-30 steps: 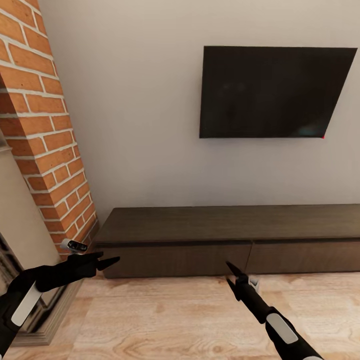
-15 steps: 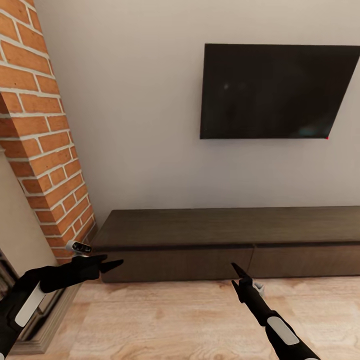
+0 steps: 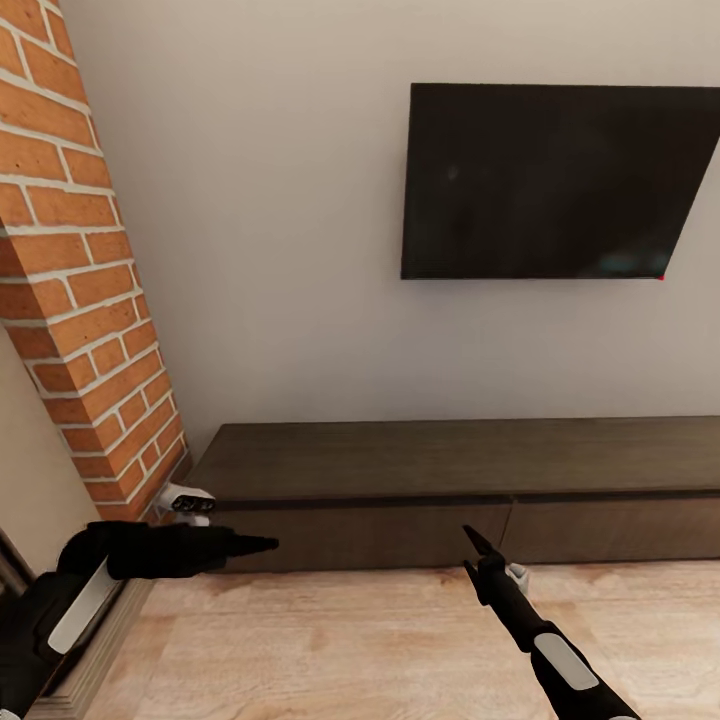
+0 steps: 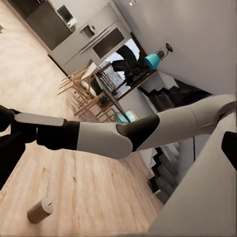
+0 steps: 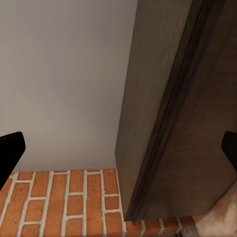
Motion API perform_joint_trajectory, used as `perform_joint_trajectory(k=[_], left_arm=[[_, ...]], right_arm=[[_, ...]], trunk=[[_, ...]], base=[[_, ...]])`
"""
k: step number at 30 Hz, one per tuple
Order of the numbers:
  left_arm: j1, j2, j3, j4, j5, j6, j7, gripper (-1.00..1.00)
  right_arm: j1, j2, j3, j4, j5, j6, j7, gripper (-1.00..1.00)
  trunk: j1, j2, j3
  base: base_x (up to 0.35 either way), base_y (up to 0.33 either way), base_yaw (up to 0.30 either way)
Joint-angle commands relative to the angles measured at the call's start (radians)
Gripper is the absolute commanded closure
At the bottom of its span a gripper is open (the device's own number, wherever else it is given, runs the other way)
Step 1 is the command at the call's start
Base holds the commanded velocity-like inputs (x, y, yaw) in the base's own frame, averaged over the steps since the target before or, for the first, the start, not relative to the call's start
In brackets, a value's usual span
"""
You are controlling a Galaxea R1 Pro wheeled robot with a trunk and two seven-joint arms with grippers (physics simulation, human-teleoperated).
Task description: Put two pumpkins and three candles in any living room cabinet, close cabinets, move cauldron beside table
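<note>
The long, low dark brown cabinet (image 3: 450,480) runs along the wall ahead with its flat fronts shut; its front and top edge also show in the right wrist view (image 5: 168,98). My left gripper (image 3: 262,545) points at the cabinet's left front, a short way off it. Its fingers (image 4: 6,148) stand apart at the frame's edges, so it is open and empty. My right gripper (image 3: 466,549) hovers open and empty before the seam between two fronts. One grey-beige candle (image 4: 40,210) rests on the wooden floor, seen past my right arm (image 4: 123,136).
A brick fireplace column (image 3: 90,300) rises at the left, close to my left arm. A dark TV (image 3: 550,180) hangs on the wall above the cabinet. Light wood floor (image 3: 330,650) lies in front. A dining set (image 4: 94,89) and stairs stand far behind.
My left arm has reached rightward toward the cabinet's left front. The view has shifted a little, so the camera moved. The right gripper has barely moved.
</note>
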State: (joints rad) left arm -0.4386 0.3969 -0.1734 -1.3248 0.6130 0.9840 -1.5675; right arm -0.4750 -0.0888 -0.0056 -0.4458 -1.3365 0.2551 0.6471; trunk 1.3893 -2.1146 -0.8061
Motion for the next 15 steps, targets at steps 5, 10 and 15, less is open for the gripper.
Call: perform_joint_trajectory(k=[5,10,15], left_arm=[[-0.001,0.002,-0.027,-0.019,0.002,0.011,-0.003,-1.0],[-0.001,0.001,-0.061,-0.028,0.002,0.011,-0.003,-1.0],[-0.001,0.0,-0.07,-0.028,0.002,0.011,-0.003,-1.0]], right_arm=[[-0.001,0.0,-0.001,0.0,-0.01,0.009,0.002,-1.0],[-0.001,0.0,-0.001,0.0,-0.01,0.009,0.003,-1.0],[-0.001,0.0,-0.001,0.0,-0.01,0.008,0.003,-1.0]], trunk=[[0.0,0.0,-0.001],[0.0,0.0,-0.001],[0.0,0.0,-0.001]], base=[[0.117,0.0,0.0],[0.135,0.0,0.0],[0.128,0.0,0.0]])
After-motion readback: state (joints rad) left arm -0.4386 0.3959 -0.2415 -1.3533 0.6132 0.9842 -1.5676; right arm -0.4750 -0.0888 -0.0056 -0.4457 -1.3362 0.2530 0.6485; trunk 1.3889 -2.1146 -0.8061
